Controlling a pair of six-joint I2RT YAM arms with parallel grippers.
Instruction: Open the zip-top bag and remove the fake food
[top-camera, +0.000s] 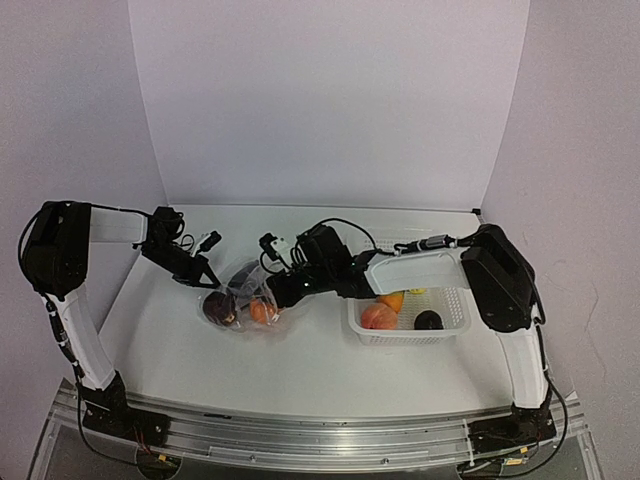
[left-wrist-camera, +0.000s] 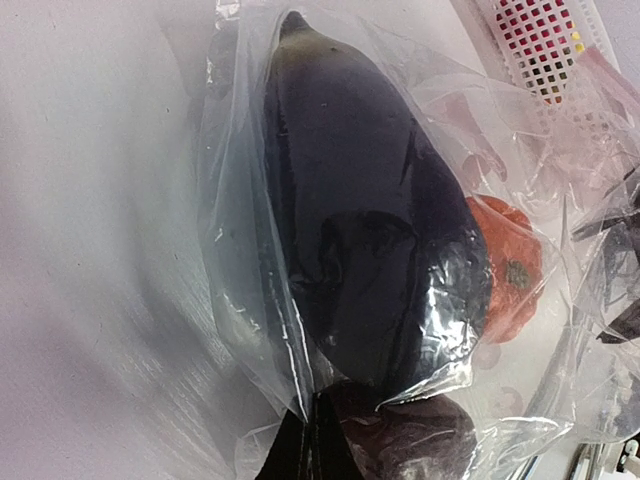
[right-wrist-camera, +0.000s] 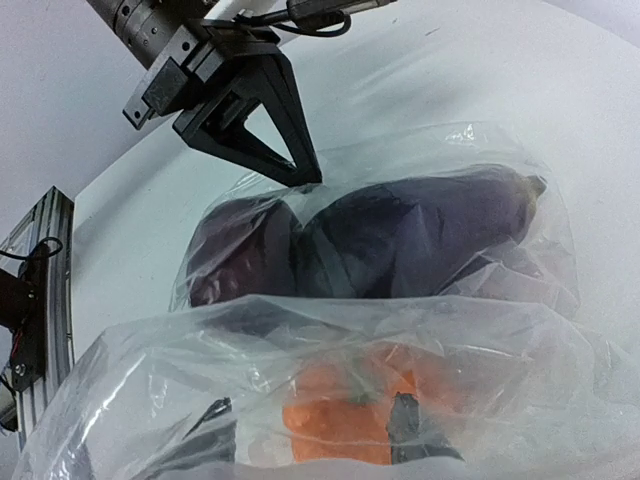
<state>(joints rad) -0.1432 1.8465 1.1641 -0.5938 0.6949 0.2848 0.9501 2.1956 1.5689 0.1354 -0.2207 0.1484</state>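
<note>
**Reaching into the zip-top bag (top-camera: 240, 278)**

White table (top-camera: 300, 370) bears a mesh basket (top-camera: 405, 338) at the right, some fake food (top-camera: 378, 316) in it. Just left lies the zip-top bag, holding a dark purple aubergine (left-wrist-camera: 370, 230), a dark red piece (right-wrist-camera: 235, 265) and an orange piece (right-wrist-camera: 330, 440). Left gripper (right-wrist-camera: 306, 176) pinches its left edge, fingertips together. Right gripper (right-wrist-camera: 310, 408) sits inside the mouth, fingers spread about the orange piece.

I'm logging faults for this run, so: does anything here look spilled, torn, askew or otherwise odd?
Nothing stands out. The zip-top bag lies crumpled on the table, with the left pincer pinching its edge; the eggplant and orange piece are inside it, nothing spilled. No tear is visible.
</note>
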